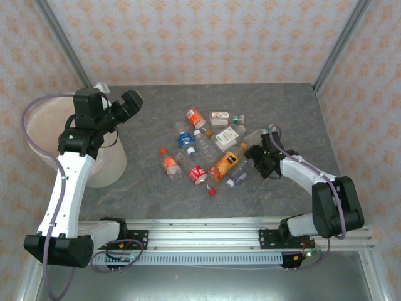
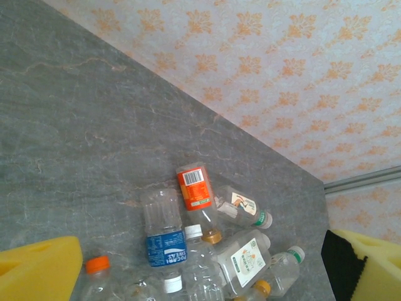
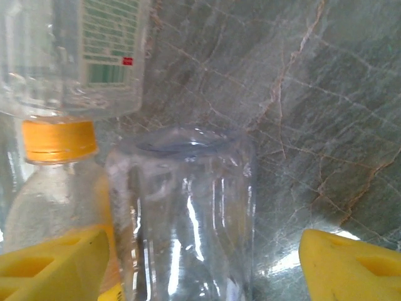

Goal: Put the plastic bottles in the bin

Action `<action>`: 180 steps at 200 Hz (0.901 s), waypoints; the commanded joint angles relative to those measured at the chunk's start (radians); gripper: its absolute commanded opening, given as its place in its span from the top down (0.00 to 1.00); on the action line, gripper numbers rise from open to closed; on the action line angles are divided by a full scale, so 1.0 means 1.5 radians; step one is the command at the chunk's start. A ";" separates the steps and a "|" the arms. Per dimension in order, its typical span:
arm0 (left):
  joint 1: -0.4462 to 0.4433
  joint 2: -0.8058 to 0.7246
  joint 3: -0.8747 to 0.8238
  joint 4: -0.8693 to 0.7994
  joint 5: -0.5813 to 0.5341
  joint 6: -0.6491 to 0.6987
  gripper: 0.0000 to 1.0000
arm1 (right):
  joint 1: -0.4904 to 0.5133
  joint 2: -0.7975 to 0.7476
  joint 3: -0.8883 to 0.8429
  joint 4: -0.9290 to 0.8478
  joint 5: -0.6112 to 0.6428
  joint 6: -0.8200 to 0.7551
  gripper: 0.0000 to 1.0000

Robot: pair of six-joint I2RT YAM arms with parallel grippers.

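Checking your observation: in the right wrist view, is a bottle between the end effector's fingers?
Yes, a clear bottle sits between the two yellow fingers, with a gap beside one.

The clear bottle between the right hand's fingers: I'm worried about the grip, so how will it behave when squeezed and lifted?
The clear bottle looks empty, so it is probably light. Its thin see-through wall will likely dent under a squeeze. Smooth and round, it may slip or roll on the table.

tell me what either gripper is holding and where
Nothing yet. The right gripper straddles a clear bottle at its body, with a gap at one pad; the left gripper is open and empty.
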 commanded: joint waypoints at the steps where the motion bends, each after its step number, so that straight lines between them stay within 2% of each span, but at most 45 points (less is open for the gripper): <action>1: -0.003 -0.013 -0.003 0.004 -0.015 -0.012 0.00 | 0.003 0.010 -0.013 0.028 0.030 0.012 0.22; 53: -0.003 -0.011 -0.014 -0.002 -0.013 -0.006 0.00 | 0.003 0.018 -0.037 0.077 0.041 0.043 0.29; 91: -0.003 -0.028 -0.031 0.012 -0.017 0.000 0.00 | 0.003 -0.008 -0.057 0.083 0.087 0.050 0.37; 120: -0.004 -0.036 -0.043 0.008 -0.023 0.003 0.00 | 0.003 -0.065 -0.083 0.082 0.117 0.043 0.45; 152: -0.007 -0.029 -0.057 0.022 0.002 -0.017 0.00 | 0.003 -0.129 -0.101 0.066 0.157 0.012 0.57; 180: -0.025 -0.014 -0.051 0.028 0.007 -0.021 0.00 | 0.003 -0.187 -0.105 0.082 0.144 -0.032 0.61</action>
